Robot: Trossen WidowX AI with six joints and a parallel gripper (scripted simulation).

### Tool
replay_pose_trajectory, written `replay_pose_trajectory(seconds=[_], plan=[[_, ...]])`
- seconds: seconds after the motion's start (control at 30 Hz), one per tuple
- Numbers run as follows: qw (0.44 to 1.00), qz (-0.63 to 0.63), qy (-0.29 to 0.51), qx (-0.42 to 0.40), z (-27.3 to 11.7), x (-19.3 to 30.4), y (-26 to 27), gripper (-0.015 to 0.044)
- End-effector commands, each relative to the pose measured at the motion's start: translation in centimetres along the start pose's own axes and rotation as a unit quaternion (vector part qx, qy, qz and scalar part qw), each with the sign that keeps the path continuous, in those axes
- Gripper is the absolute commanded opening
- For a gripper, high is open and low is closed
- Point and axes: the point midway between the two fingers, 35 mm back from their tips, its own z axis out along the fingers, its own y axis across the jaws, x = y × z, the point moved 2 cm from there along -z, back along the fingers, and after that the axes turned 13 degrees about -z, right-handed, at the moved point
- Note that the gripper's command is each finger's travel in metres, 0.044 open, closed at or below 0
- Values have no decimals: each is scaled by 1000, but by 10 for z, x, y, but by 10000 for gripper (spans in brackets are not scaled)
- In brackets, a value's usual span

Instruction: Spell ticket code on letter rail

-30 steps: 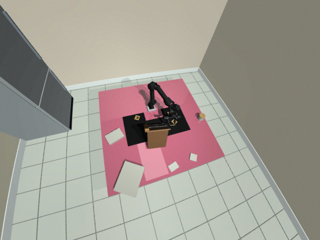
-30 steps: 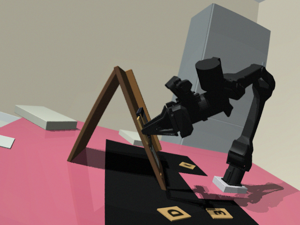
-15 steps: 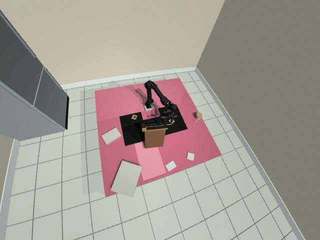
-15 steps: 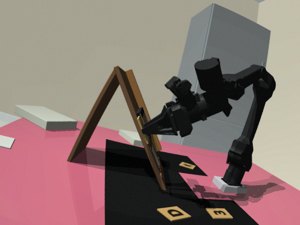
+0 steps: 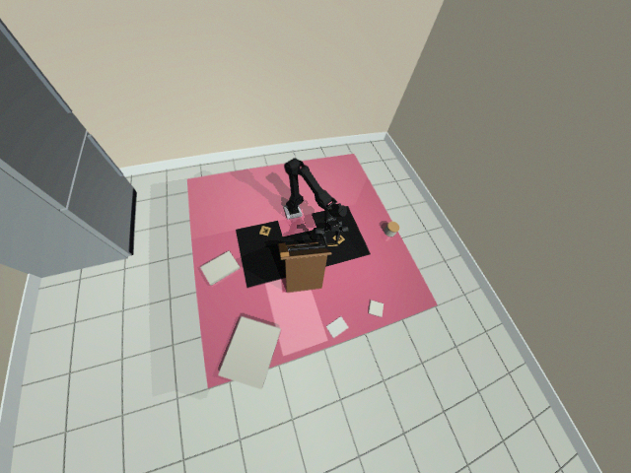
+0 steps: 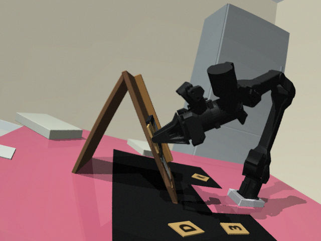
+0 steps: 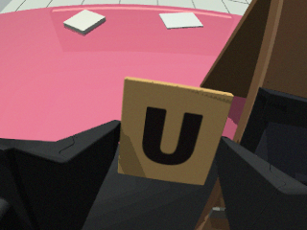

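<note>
My gripper [image 7: 169,136] [image 6: 155,139] is shut on the tile U [image 7: 131,149], which is upright and slightly tilted in the wrist view. The tile is just beyond the right side edge of the brown A-frame board [image 5: 306,272] [image 6: 100,124] [image 7: 270,53], with a narrow gap to the board's edge in the wrist view. A black part [image 7: 283,107] on the board's face shows to the right; the rail's contents and the ticket's print cannot be read. Tile D [image 6: 187,228] and tile 3 [image 6: 234,228] lie flat. Another tile [image 5: 264,231] [image 6: 200,177], apparently K, lies on the other side.
A black mat [image 5: 254,272] [image 6: 134,207] lies under the board on the pink counter [image 5: 356,285]. A tan-topped cylinder [image 5: 392,228] stands near the right edge. White slabs [image 5: 219,267] [image 5: 249,351] lie to the left, and small white blocks [image 5: 337,326] [image 5: 376,307] lie toward the front edge.
</note>
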Motion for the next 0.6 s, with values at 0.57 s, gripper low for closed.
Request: replay_pose_trajectory(seconds=[0.57], plan=[[1000,0,-3,-2,-1,1,-11,0]])
